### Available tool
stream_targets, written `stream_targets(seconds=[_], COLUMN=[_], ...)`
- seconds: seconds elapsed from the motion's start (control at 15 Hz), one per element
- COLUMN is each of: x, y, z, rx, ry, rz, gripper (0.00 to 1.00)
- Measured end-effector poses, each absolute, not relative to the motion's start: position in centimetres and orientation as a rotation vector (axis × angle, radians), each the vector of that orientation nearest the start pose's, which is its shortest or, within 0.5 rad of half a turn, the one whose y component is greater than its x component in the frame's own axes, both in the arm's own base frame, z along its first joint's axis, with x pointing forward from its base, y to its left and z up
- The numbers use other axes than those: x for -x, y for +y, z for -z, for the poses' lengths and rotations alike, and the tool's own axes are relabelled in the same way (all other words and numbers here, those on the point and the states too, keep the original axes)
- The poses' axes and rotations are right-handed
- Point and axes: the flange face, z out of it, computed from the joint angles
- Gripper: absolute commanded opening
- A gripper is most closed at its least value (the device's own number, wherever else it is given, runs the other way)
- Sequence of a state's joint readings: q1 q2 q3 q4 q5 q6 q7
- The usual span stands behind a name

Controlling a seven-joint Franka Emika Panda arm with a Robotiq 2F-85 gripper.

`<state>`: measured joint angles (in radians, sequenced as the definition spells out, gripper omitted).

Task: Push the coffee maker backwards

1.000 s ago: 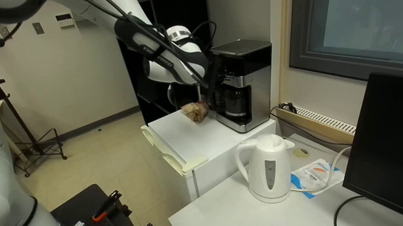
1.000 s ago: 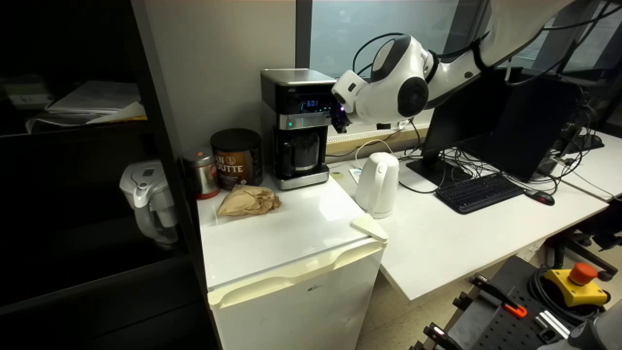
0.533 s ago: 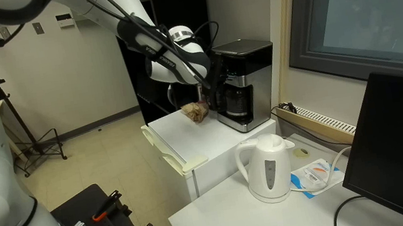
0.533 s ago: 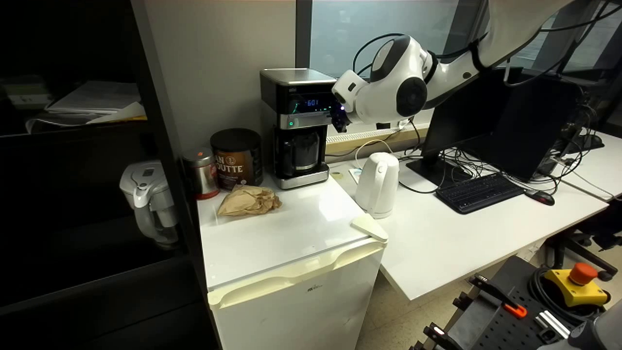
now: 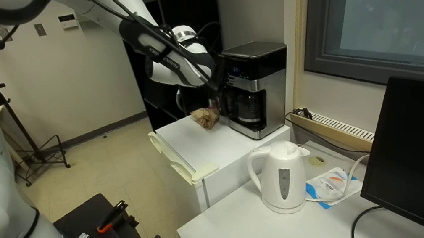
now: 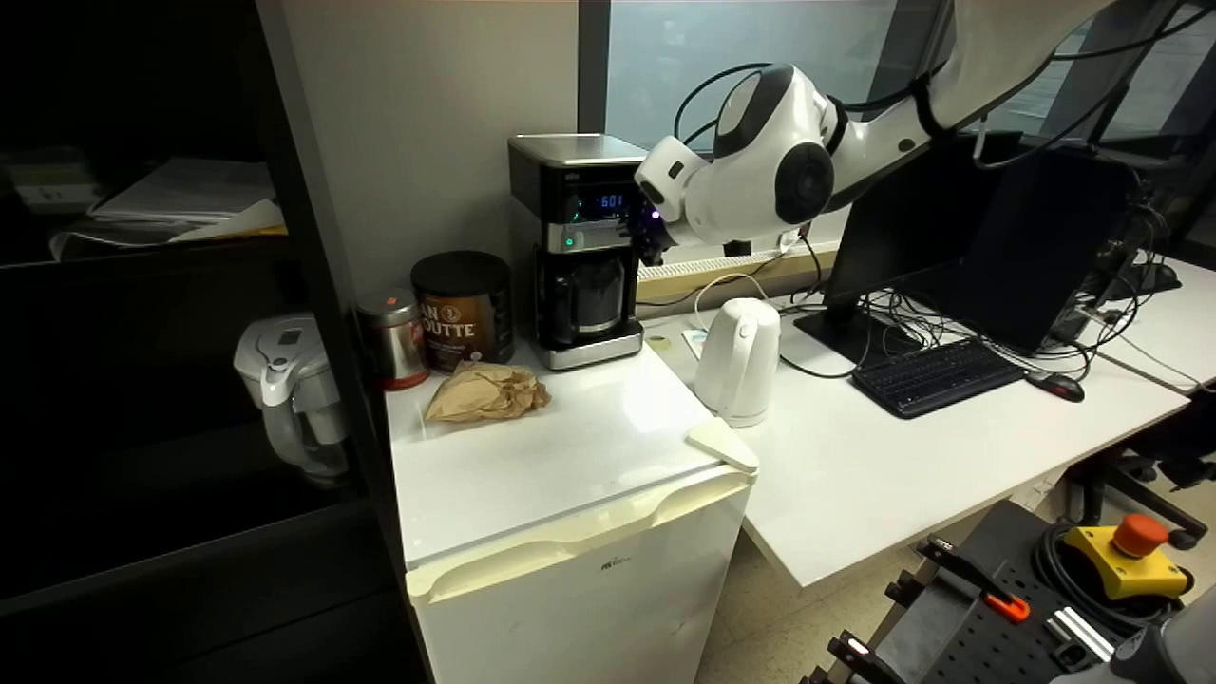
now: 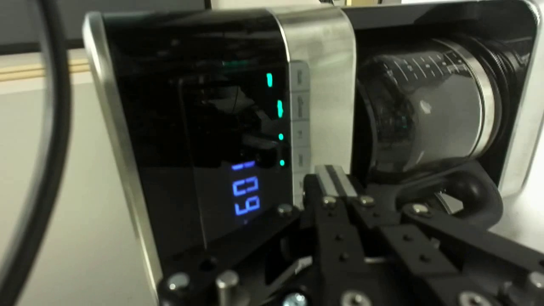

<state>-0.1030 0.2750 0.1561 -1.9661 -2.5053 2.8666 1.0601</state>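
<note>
My black metal linkage gripper [image 7: 335,181] has its jaws together, nothing between them, and points at the silver band [image 7: 329,85] across the front of the tall, boxy, black-and-steel coffee maker [image 6: 581,237], which stands upright towards the back of the glossy white fridge [image 6: 570,465]. I cannot tell whether my fingertips [image 7: 324,181] touch it. Pushing this high could tip the machine backwards instead of sliding it, if its base grips the smooth top. A push off its middle line might swing it askew, towards the round brown-and-black coffee canister [image 6: 464,313] beside it. I am also close to a row of grey buttons [image 7: 300,127], so a small drift could press one; a slip the opposite way could carry me below the band and snag the curved black plastic handle [image 7: 476,187] of the round glass carafe [image 7: 433,112].

The band looks like brushed metal with a rounded edge, likely firm but slippery to push on; the display face [image 7: 204,127] is flat, glossy black and mirror-like. Near the machine lies a crumpled brown paper bag [image 6: 486,391], all creases.
</note>
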Motion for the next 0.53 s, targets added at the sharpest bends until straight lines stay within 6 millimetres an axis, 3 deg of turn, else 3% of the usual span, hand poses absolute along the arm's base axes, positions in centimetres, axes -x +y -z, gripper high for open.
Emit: stream_targets(seconds=[0.27,0.53], x=[-56.3,-53.2], y=[8.5,9.4], z=[-33.7,-34.1], rx=[-1.664,-1.652], ry=[1.468,1.554], rz=[-0.962,-0.937], gripper=[0.00,0.00])
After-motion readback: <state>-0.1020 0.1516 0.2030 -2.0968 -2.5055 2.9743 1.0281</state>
